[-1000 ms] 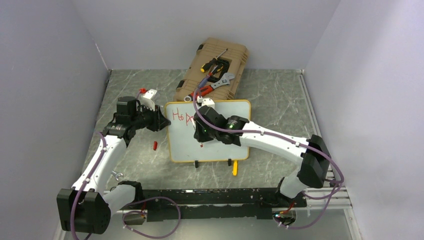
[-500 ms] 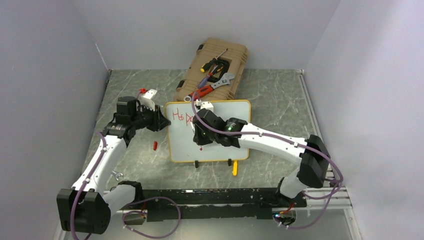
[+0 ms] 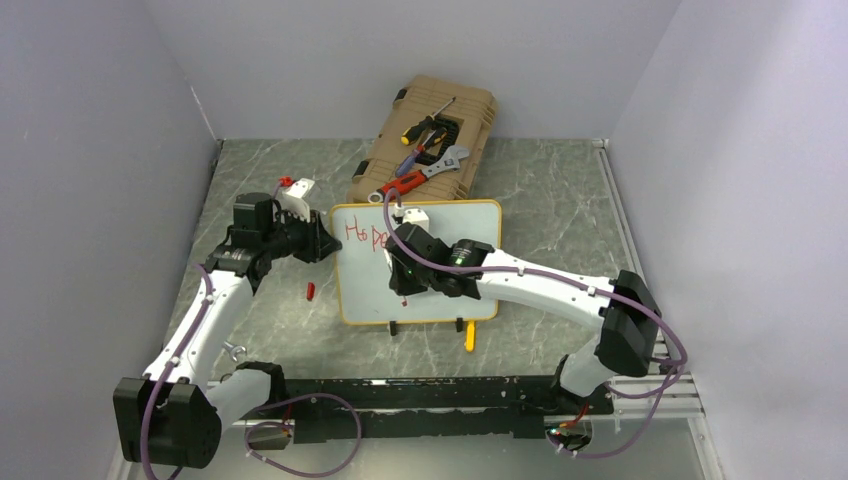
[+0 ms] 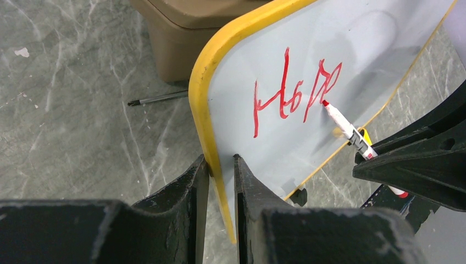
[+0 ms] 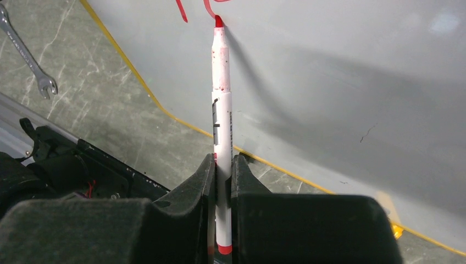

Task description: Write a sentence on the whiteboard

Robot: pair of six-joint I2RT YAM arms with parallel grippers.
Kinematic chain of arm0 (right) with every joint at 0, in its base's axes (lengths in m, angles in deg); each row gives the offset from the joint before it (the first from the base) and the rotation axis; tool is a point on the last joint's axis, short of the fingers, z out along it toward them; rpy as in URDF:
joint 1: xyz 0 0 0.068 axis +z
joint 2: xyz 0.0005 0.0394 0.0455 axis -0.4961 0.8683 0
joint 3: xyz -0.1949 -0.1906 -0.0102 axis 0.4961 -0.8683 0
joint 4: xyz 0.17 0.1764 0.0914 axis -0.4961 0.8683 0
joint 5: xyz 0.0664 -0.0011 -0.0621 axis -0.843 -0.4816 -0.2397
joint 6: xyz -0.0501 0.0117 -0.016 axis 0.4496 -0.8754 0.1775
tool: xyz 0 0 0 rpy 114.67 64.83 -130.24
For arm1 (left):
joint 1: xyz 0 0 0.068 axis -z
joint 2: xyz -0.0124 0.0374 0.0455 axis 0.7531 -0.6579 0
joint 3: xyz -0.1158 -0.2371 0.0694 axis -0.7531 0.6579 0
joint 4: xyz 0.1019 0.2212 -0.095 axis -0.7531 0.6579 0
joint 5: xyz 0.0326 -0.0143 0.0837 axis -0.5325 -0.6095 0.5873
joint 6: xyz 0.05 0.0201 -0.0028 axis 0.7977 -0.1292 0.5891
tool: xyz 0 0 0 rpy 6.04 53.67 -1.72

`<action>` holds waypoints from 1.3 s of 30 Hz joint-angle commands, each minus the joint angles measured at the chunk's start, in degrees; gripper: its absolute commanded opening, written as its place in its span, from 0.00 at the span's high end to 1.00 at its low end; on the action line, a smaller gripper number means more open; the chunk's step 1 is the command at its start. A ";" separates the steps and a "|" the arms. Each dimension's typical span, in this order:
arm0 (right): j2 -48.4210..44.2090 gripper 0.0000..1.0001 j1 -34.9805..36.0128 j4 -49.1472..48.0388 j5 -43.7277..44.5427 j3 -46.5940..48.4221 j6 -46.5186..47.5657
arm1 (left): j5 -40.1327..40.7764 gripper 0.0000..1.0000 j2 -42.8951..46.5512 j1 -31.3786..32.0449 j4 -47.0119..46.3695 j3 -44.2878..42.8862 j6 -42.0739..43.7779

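Note:
The whiteboard point(image 3: 440, 225), white with a yellow frame, lies mid-table; it also shows in the left wrist view point(image 4: 351, 49) and right wrist view point(image 5: 340, 82). Red letters of the sentence point(image 4: 294, 93) read roughly "Hope" at its upper left, also in the top view point(image 3: 364, 234). My left gripper point(image 4: 218, 165) is shut on the whiteboard's left yellow edge. My right gripper point(image 5: 222, 165) is shut on a white marker with a red tip point(image 5: 221, 104); its tip touches the board just below the last letter. The marker also shows in the left wrist view point(image 4: 346, 126).
A tan tool case point(image 3: 428, 140) with screwdrivers, a wrench and pliers stands behind the board. A red marker cap point(image 3: 310, 291) lies left of the board. A yellow object point(image 3: 469, 336) lies at the board's near edge. A spanner point(image 5: 27, 58) lies on the table.
My right gripper has moved the marker a little down along the board, and the last letter has grown. The left arm has not moved.

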 commanded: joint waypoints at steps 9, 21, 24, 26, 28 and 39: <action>-3.35 1.00 -0.21 0.73 3.75 0.03 1.50 | -1.21 1.00 0.90 1.12 0.67 -1.09 1.53; -10.41 1.00 -1.68 0.46 5.24 -2.52 4.08 | -1.00 1.00 0.68 1.20 0.67 -1.14 1.66; -11.33 1.00 -2.77 0.50 5.55 -3.20 4.15 | -1.09 1.00 0.47 1.20 0.67 -1.18 1.71; -11.38 1.00 -3.44 1.22 5.85 -3.04 4.37 | -1.13 1.00 0.46 1.21 0.67 -1.18 1.71; -11.36 1.00 -4.07 1.42 5.48 -3.38 4.34 | -1.15 1.00 0.50 1.21 0.67 -1.18 1.76; -10.40 1.00 -7.24 2.18 4.22 -3.51 4.68 | -1.18 1.00 0.37 1.21 0.63 -1.18 1.88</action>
